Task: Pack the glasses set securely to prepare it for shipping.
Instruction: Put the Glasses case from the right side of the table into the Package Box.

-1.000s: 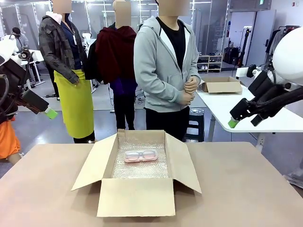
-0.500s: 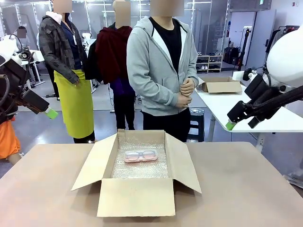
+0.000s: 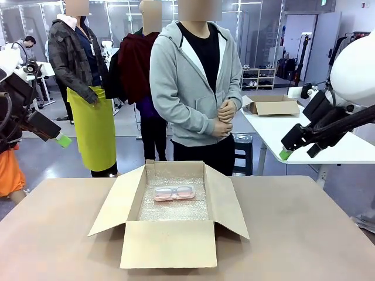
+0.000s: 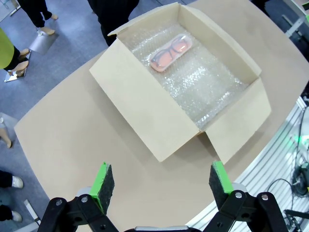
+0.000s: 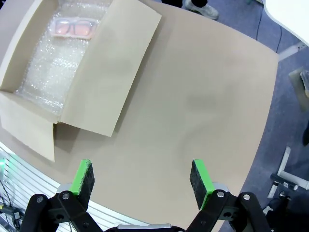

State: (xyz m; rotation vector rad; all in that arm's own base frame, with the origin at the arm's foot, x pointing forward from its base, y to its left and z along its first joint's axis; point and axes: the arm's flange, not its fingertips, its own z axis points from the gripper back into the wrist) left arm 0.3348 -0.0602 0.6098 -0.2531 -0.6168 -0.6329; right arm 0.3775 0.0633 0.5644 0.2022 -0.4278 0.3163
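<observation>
**Both grippers hanging open, pink glasses case lying in the box**

The left gripper (image 4: pixel 161 180) is hanging in the air at the table's left side, its green-padded jaws standing wide apart and holding nothing. The right gripper (image 5: pixel 142 176) is hanging at the right side, equally wide open and empty. Between them, an open cardboard box (image 3: pixel 167 243) is sitting on the tan table (image 3: pixel 304 234). The pink case (image 3: pixel 174 192), with glasses showing inside, is lying flat on bubble wrap (image 3: pixel 173 213) near the box's far wall. A person (image 3: pixel 196 88) is standing behind the table, hands clasped.
</observation>
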